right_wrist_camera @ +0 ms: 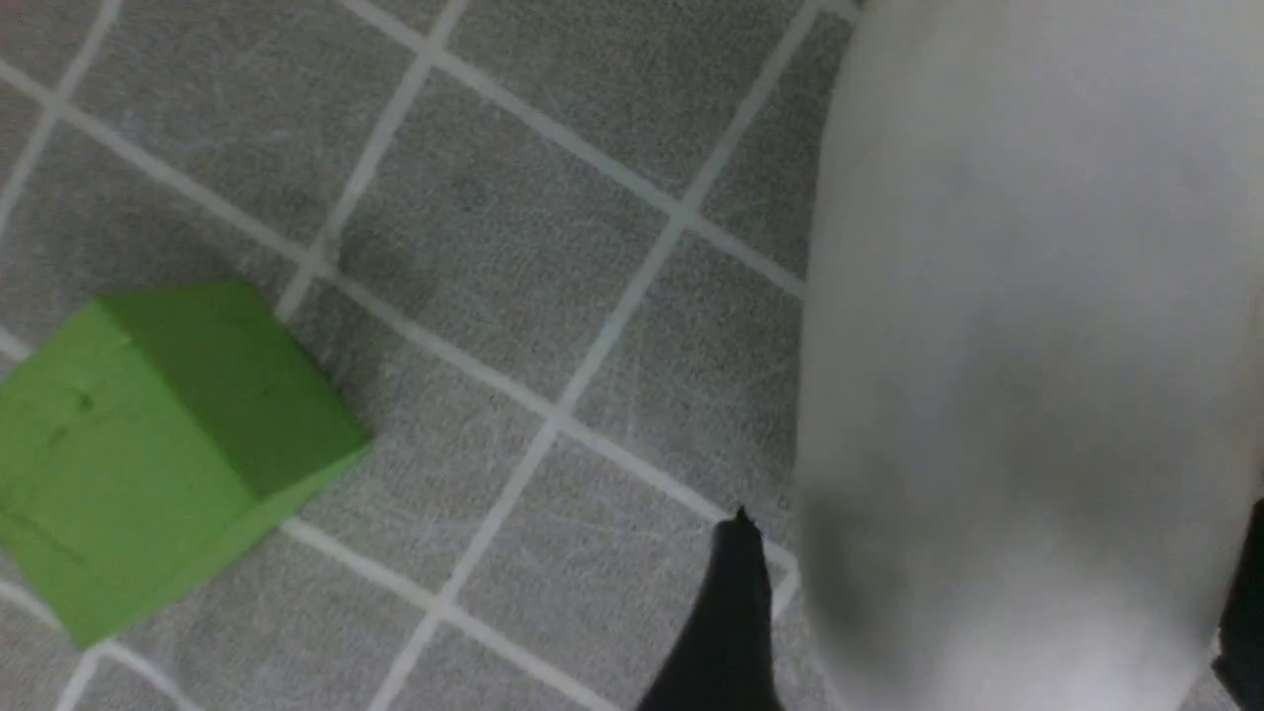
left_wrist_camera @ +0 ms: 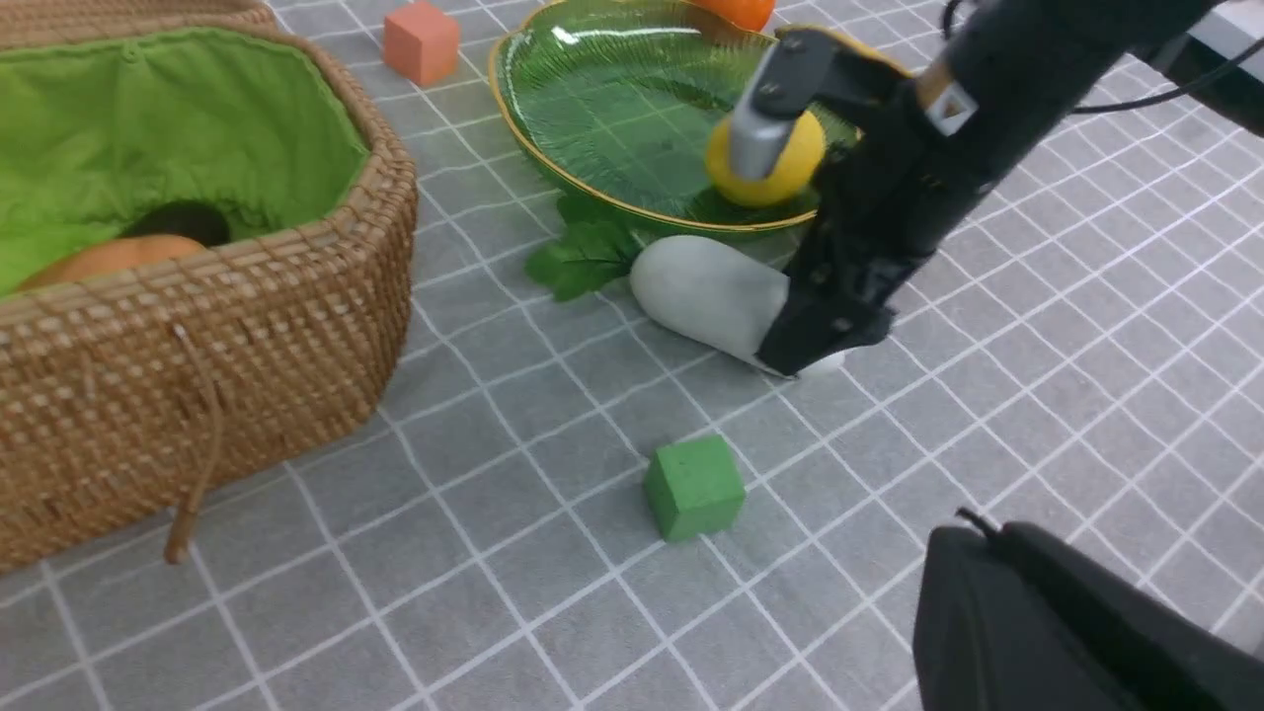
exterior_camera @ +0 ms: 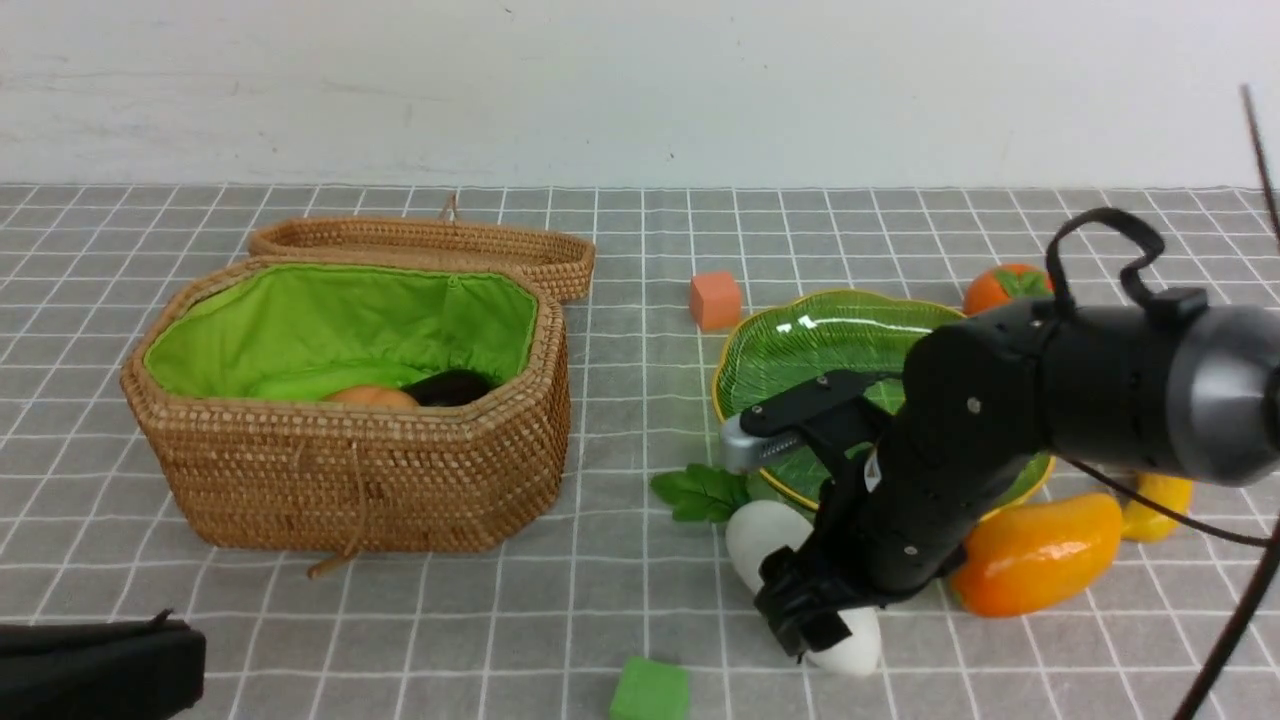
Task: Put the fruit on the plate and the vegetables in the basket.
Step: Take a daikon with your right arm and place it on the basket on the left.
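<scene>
My right gripper (exterior_camera: 822, 628) is down over the white radish (exterior_camera: 762, 535), whose green leaves (exterior_camera: 703, 492) lie by the green plate (exterior_camera: 800, 335). In the right wrist view the fingers (right_wrist_camera: 729, 602) straddle the radish (right_wrist_camera: 1027, 326), jaws open with a small gap on one side. A lemon (left_wrist_camera: 768, 166) lies on the plate (left_wrist_camera: 612, 109). The mango (exterior_camera: 1040, 555), banana (exterior_camera: 1160, 505) and persimmon (exterior_camera: 1005, 285) lie on the cloth around the plate. The basket (exterior_camera: 350, 480) holds the potato (exterior_camera: 372, 397) and eggplant (exterior_camera: 450, 387). The gourd is out of view. My left gripper (left_wrist_camera: 978, 528) is shut and empty, raised near the front edge.
A green cube (exterior_camera: 650, 690) lies just in front of the radish. An orange cube (exterior_camera: 715, 300) sits behind the plate. The basket's lid (exterior_camera: 420, 245) lies open behind the basket. The right arm hides the plate's near right part in the front view.
</scene>
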